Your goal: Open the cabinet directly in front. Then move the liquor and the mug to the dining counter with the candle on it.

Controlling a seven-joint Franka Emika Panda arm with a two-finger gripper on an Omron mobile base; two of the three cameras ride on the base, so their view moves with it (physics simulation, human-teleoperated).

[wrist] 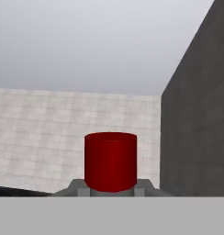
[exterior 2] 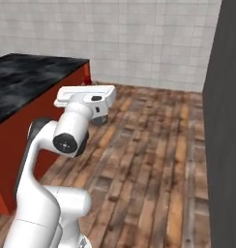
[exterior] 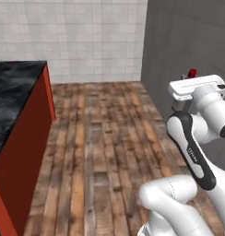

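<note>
The gripper (wrist: pixel 111 189) is closed on the liquor (wrist: pixel 110 160): in the hand view the bottle's red cap stands straight up between the two grey finger pads (wrist: pixel 78 187), one on each side of the neck just under the cap, and the glass body below is hidden. The bottle's long axis looks upright, across the view along the hand. In the left base view the same red cap (exterior: pixel 192 73) peeks above the white hand, high off the wooden floor (exterior: pixel 105 138) and close to the grey wall (exterior: pixel 188 37).

What the coming move turns on is which way the dining counter (exterior: pixel 15 92) lies from the carried bottle. In the left base view its black marble top and red side sit at the left edge of the picture, well apart from the hand, which is at the right. In the right base view the counter's far corner (exterior 2: pixel 83 62) lies just behind and to the left of the hand. So the bottle probably has to travel leftward across open floor and then come down over the counter's near edge. The candle cannot be made out on the visible part of the top, so the exact setting-down spot cannot be told. The mug appears to be a later trip.
</note>
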